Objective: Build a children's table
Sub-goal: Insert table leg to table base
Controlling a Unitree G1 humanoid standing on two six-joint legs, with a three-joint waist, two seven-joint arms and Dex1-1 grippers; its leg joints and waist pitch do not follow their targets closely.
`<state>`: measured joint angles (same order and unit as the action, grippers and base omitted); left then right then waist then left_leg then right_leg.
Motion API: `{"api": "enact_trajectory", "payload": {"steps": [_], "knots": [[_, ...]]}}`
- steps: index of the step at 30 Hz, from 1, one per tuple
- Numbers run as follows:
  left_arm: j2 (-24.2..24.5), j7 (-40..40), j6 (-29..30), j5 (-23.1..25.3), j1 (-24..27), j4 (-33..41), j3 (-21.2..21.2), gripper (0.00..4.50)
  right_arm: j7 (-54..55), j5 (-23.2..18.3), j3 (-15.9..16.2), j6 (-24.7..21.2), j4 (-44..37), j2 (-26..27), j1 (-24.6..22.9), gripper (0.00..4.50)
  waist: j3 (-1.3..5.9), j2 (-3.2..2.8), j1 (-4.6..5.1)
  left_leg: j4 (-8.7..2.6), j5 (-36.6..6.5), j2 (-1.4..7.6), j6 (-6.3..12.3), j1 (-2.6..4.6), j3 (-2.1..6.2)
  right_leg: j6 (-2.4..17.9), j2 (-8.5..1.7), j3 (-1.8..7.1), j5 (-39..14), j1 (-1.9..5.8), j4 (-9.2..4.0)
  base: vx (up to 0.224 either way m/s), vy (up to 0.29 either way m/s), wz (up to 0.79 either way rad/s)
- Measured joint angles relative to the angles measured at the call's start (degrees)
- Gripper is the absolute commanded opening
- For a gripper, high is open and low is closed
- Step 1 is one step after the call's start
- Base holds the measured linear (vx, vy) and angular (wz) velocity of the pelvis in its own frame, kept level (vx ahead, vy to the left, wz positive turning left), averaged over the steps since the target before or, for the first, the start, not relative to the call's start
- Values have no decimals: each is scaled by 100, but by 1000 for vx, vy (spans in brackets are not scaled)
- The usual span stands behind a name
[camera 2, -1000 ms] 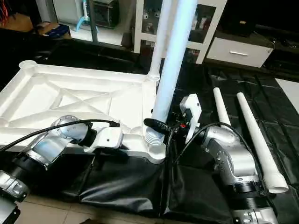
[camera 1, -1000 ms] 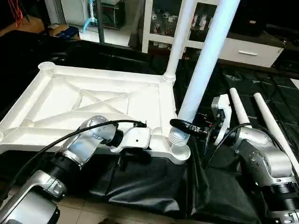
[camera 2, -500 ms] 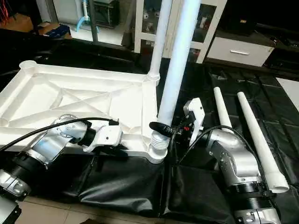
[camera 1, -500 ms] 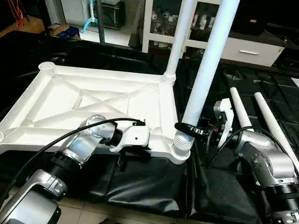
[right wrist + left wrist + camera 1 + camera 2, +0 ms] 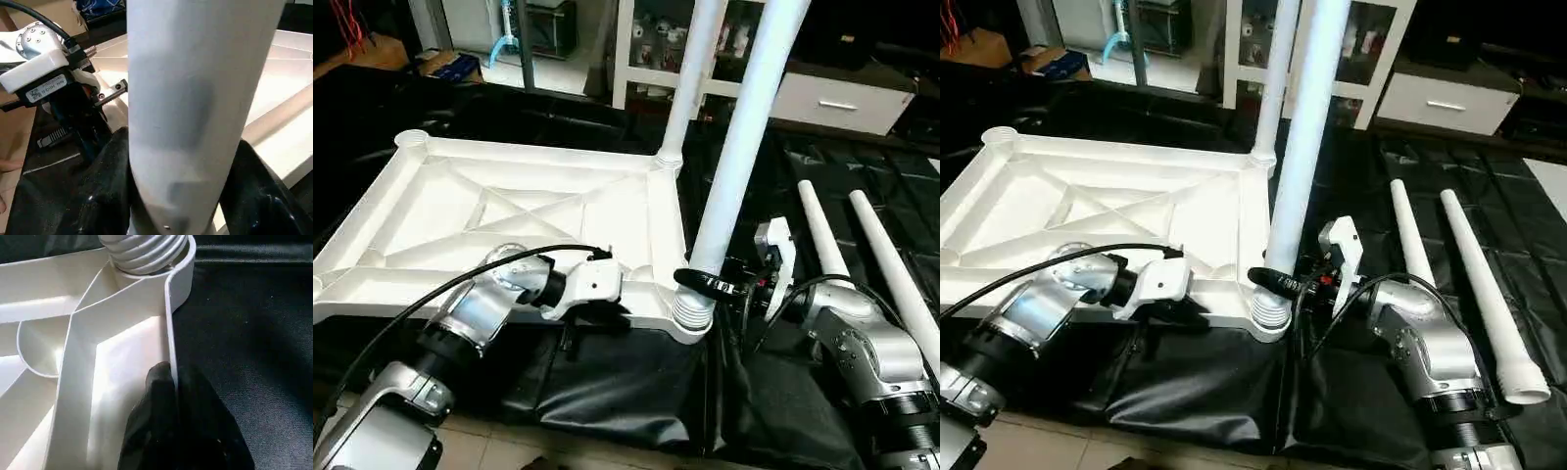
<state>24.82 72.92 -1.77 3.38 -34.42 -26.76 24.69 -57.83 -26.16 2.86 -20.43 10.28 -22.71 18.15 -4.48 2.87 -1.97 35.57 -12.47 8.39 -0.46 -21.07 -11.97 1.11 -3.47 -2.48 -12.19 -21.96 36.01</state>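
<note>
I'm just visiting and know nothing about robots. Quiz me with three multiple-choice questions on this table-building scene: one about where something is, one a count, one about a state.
1. Where do the two loose legs lie?
A. On the black cover, on the robot's right
B. Inside the tabletop
C. In the cabinet

2. How many legs stand upright at the tabletop?
A. None
B. Two
C. Four

3. What is the right gripper doing?
A. Hanging open, away from everything
B. Closed around the near leg just above its ribbed end
C. Pinching the tabletop's rim

Answers:
1. A: both lie side by side on the black cover, beside the right arm.
2. B: the far leg stands in its corner socket, and the near one stands with its ribbed end at the near corner.
3. B: its black fingers wrap that leg; the left gripper pinches the rim.
</note>
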Motion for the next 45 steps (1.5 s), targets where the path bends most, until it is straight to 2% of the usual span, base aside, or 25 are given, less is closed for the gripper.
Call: {"api": "enact_trajectory", "payload": {"steps": [7, 14, 18, 28, 36, 45], "knots": [[2, 4, -78, -35, 19, 0, -12, 1, -68, 84, 10, 143, 8, 3, -8, 188, -1, 1, 4, -2, 0, 0, 0, -6, -3, 0, 0, 2, 0, 0, -15, 0, 0, 0], [93, -73, -355, 101, 63, 28, 17, 1, -145, 286, 151, 699, -75, -62, -208, 188, -1, 4, -5, -11, 0, 0, 0, -4, -3, -5, 0, 0, -3, 0, -18, 0, 0, 0], [85, -111, -364, 132, 69, 42, 19, 1, -150, 345, 144, 857, -75, -55, -261, 188, -3, 8, -4, -11, 0, 0, 0, -5, -3, -5, 0, 0, -3, 2, -21, 0, 0, 0], [86, -120, -376, 137, 69, 43, 25, 1, -131, 266, 47, 951, -20, 46, -358, 188, -2, 9, -1, -16, 0, 0, 0, -5, -3, -5, 0, 1, -3, 4, -29, 0, 0, 0], [85, -163, -377, 159, 71, 44, 26, 1, -9, 113, -158, 1021, 164, 261, -457, 188, -2, 14, 3, -23, 0, 0, 0, -6, -3, -6, 0, 1, -4, 4, -43, 0, 0, 0], [76, -187, -418, 184, 79, 63, 36, 1, 127, -46, -376, 1417, 186, 518, -776, 188, 0, 18, 1, -64, 0, 0, 1, -5, -19, -3, -1, 3, -1, 9, -89, 0, 0, 0]]}}
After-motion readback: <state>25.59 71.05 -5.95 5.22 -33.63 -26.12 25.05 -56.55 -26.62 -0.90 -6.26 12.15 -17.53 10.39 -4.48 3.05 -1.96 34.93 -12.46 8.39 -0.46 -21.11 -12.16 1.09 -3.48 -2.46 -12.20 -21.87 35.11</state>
